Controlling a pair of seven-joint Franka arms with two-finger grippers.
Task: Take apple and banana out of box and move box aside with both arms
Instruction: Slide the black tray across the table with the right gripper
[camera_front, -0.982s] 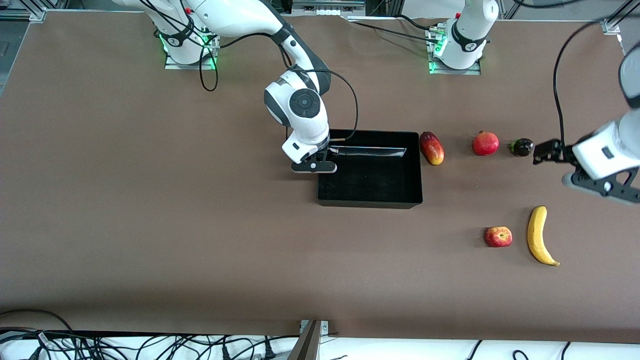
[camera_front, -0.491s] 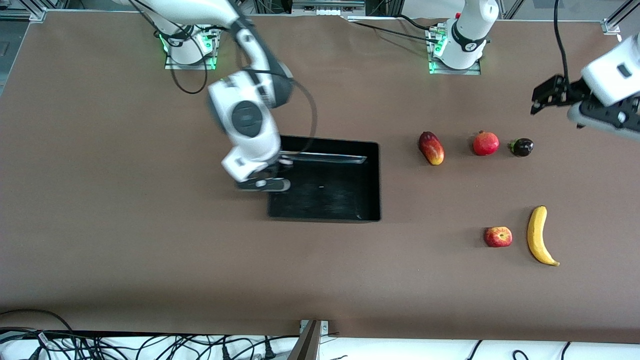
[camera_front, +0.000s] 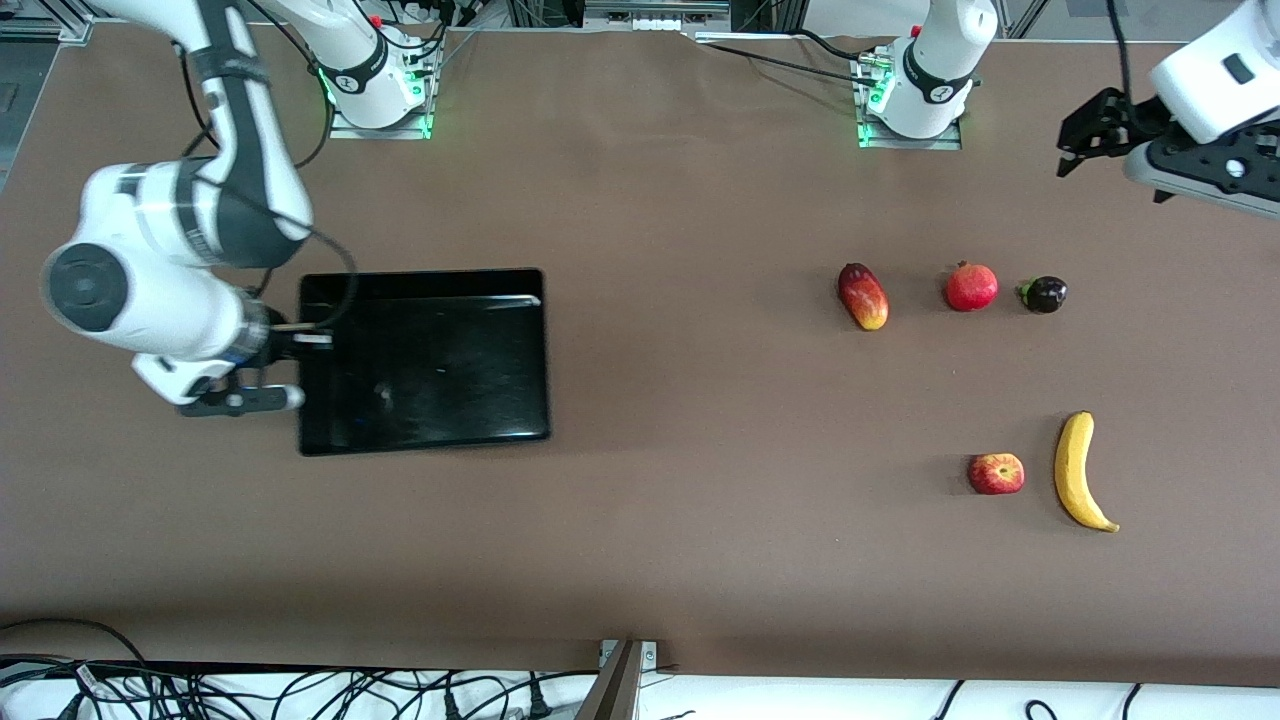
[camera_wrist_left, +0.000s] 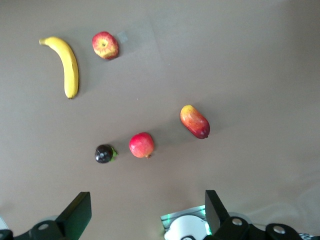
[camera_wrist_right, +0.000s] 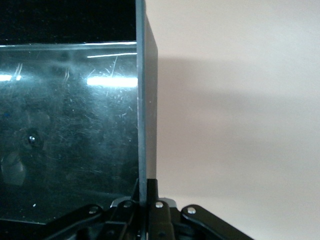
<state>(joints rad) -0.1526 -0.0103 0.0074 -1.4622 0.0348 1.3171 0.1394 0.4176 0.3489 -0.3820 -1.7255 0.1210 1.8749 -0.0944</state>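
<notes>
Already the apple (camera_front: 996, 473) and banana (camera_front: 1080, 471) lie on the table, about four o'clock of the empty box (camera_front: 424, 360). Right gripper (camera_front: 285, 366) pinches the box's wall at the right arm's end; probably nearly aside. Left gripper (camera_front: 1085, 135) hovers spread, empty.

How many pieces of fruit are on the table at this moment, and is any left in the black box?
5, all toward the left arm's end: mango, pomegranate and a small dark fruit in a row; apple beside banana, nearer the front camera. The box holds none.
</notes>
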